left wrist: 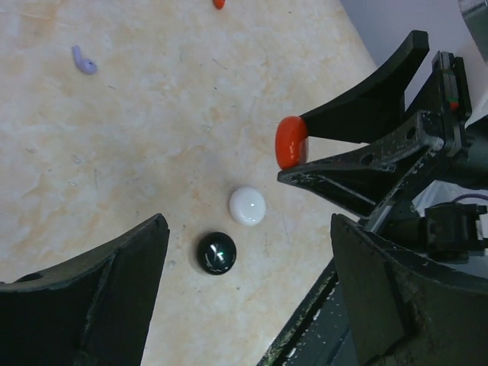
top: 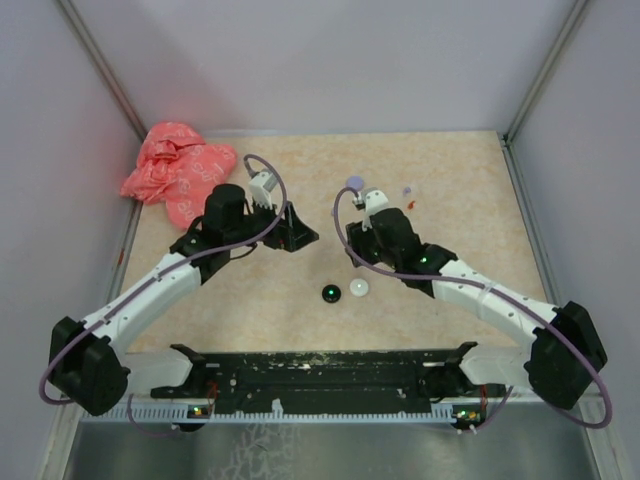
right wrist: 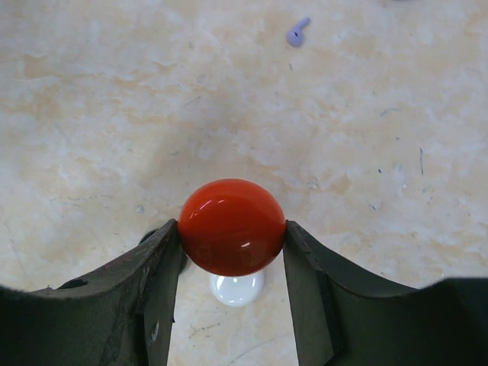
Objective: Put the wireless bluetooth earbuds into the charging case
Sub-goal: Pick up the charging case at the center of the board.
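The lilac earbud point(right wrist: 297, 32) is seen lying on the marbled table point(top: 470, 250), well ahead of the right gripper point(right wrist: 232, 229) and touched by nothing. The orange-red earbud point(top: 410, 204) is found just beside it in the overhead view, both a little to the right of the right wrist. Between the right gripper's fingers an orange-red round case point(right wrist: 232, 226) is clamped and held above the table; whether its lid is up cannot be told. The left gripper point(left wrist: 248, 226) is spread wide with nothing in it, and the held case is seen ahead of it. A white round case point(left wrist: 247, 206) and a black round case point(left wrist: 216, 252) are set side by side on the table below. From the right wrist the white one is only partly hidden under the held case. In the left wrist view the orange-red earbud is cut off by the top edge. A lilac round case point(top: 354, 182) and a crumpled pink bag point(top: 175, 175) lie farther back.
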`<state>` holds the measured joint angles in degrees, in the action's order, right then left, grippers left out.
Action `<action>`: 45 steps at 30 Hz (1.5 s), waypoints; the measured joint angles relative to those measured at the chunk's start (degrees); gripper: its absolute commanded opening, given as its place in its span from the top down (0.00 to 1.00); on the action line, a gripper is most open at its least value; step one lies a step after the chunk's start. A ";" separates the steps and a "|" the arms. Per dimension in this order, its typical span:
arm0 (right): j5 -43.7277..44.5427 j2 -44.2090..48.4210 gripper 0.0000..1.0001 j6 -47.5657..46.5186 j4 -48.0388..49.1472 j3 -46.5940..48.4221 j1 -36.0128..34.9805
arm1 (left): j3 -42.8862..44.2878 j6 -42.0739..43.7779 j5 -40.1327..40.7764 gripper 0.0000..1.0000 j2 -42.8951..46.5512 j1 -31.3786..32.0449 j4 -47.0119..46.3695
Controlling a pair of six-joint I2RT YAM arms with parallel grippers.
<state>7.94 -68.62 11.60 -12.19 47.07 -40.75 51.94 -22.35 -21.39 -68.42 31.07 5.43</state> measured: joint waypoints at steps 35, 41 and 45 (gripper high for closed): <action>-0.26 -1.09 0.56 -9.38 19.69 -2.80 -11.39 | -0.04 -8.79 -10.97 0.70 -7.78 0.02 -8.50; 0.31 -1.81 0.55 -9.66 20.17 -2.80 -11.96 | -0.09 -7.96 -11.06 0.66 -7.78 0.02 -8.39; 0.63 -1.90 0.55 -9.68 20.57 -2.80 -12.02 | -0.09 -7.32 -11.02 0.53 -7.78 0.02 -8.11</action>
<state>8.58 -70.52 1.91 8.38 44.27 -52.77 51.86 -29.67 -32.40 -76.20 31.09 -2.68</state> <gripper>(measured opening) 0.511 0.416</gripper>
